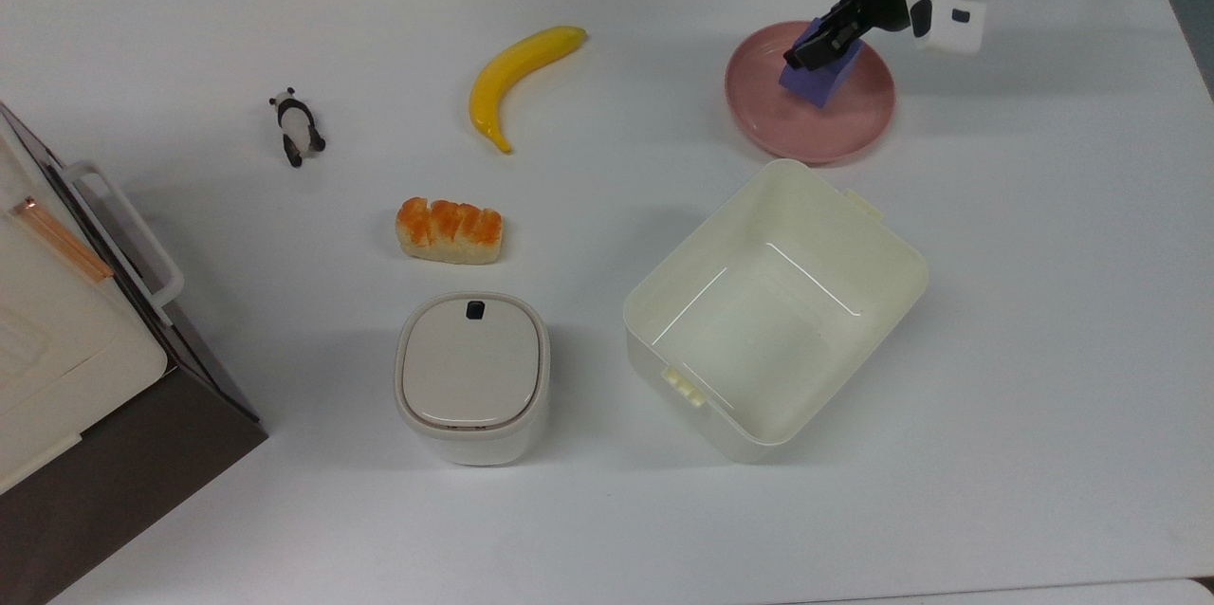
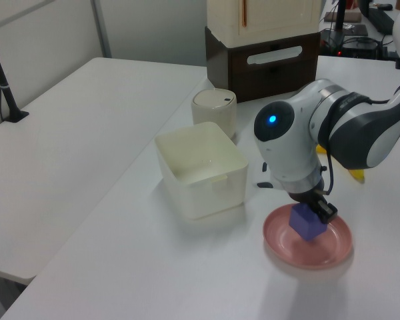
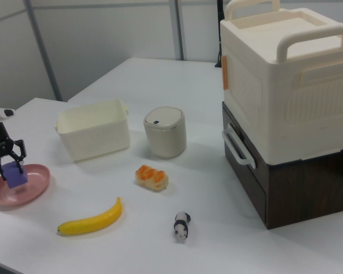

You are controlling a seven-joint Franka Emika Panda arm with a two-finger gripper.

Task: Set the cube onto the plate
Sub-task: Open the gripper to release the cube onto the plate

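Observation:
The blue-purple cube (image 1: 816, 82) is held just above the pink plate (image 1: 806, 145) at the top view's upper right, over the plate's far half. My gripper (image 1: 818, 45) reaches in from the right and is shut on the cube, its black fingers against the cube's upper sides. The left view has the cube (image 2: 307, 227) low over the plate (image 2: 280, 247), under the gripper (image 2: 322, 211) and the white arm. At the right view's far left, the gripper (image 3: 7, 162) straddles the cube (image 3: 14, 174) over the plate (image 3: 6, 200).
A cream rectangular tub (image 1: 892, 235) stands just in front of the plate. Further to the top view's left lie a banana (image 1: 517, 74), a bread roll (image 1: 449, 230), a panda figure (image 1: 298, 126) and a lidded white bin (image 1: 471, 377). A cream-and-brown box (image 1: 57, 320) fills the left edge.

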